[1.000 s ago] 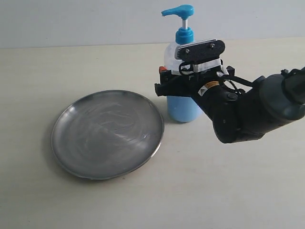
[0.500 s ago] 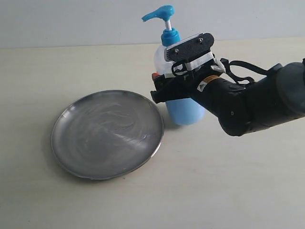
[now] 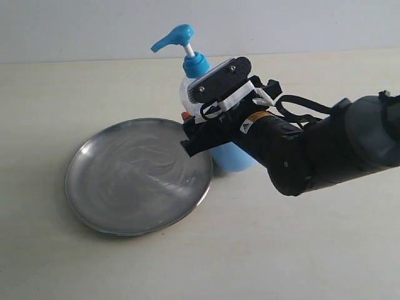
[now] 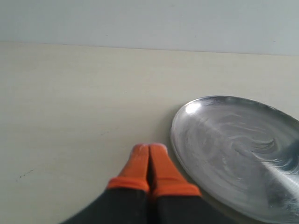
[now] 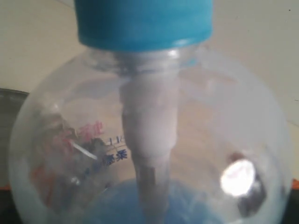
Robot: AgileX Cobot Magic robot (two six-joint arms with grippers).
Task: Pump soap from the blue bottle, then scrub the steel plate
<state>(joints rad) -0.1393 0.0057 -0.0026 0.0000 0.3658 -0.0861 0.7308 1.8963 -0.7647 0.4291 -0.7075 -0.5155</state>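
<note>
The blue bottle [image 3: 194, 65] leans left, and its blue pump spout [image 3: 170, 38] reaches out above the far rim of the steel plate [image 3: 134, 178]. My right gripper [image 3: 199, 132] is shut on the bottle's clear upper body. Pale blue soap [image 3: 232, 156] fills the lower part. The right wrist view is filled by the bottle [image 5: 149, 140], with its collar, dip tube and soap [image 5: 117, 205] showing; the fingers are almost hidden. In the left wrist view my left gripper [image 4: 149, 154] is shut and empty, its orange fingertips [image 4: 138, 163] well above the table beside the plate [image 4: 233, 149].
The beige table [image 3: 300, 250] carries only the plate and the bottle. A pale wall [image 3: 75, 28] runs along its far edge. My bulky black right arm [image 3: 325, 150] reaches in from the right, above the table.
My right gripper has moved left with the bottle and tipped it toward the plate. The spout has shifted from right of the plate to above its far rim.
</note>
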